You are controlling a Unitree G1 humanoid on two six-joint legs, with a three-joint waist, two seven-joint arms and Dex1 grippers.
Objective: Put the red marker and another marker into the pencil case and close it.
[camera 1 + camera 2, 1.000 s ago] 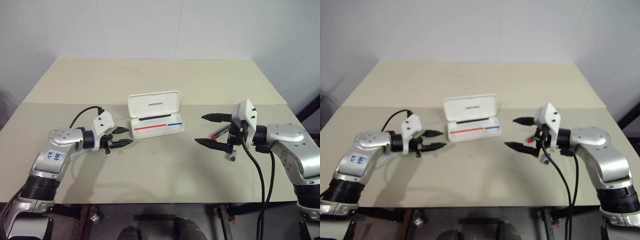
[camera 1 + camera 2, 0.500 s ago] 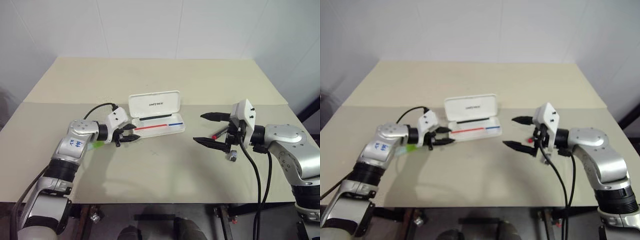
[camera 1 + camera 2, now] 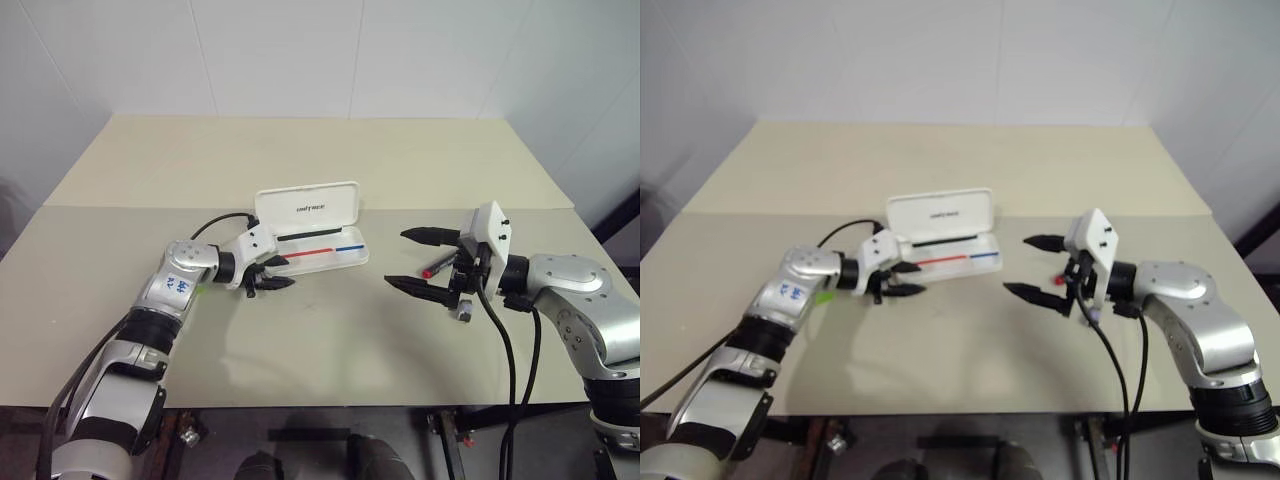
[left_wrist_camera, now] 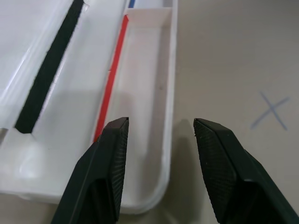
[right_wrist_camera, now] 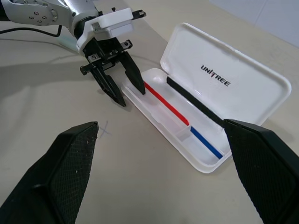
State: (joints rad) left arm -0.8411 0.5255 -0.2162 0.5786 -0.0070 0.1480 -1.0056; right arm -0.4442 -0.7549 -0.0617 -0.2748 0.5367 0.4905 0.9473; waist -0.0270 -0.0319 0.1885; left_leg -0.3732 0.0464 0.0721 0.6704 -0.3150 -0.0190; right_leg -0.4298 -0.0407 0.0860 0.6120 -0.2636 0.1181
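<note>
Jaws wide apart on the right gripper (image 3: pixel 395 257), nothing between them; about half parted on the left gripper (image 3: pixel 283 272), likewise empty.

Nearest, low on the table (image 3: pixel 300 150) at the right: the right gripper, hanging above the surface and pointing toward the middle. Just behind its fingertips, back toward the wrist, the red marker (image 3: pixel 437 266), flat on the table, long axis slanting from near-left to far-right. Judged the right arm's to take, the left being well apart from it; calls for drawing back and dipping rather than reaching on.

At the left, a sliver of lime green beneath the left forearm: the green-capped marker (image 3: pixel 823 296), behind that gripper's tips rather than ahead of them. Mostly hidden, so no telling its axis.

Farther in, the left fingertips either side of the front wall at the near left end of the pencil case (image 3: pixel 335 200). Lid up, tray bare, long axis across the table.

Counted: two markers, both outside; one case; two grippers.
</note>
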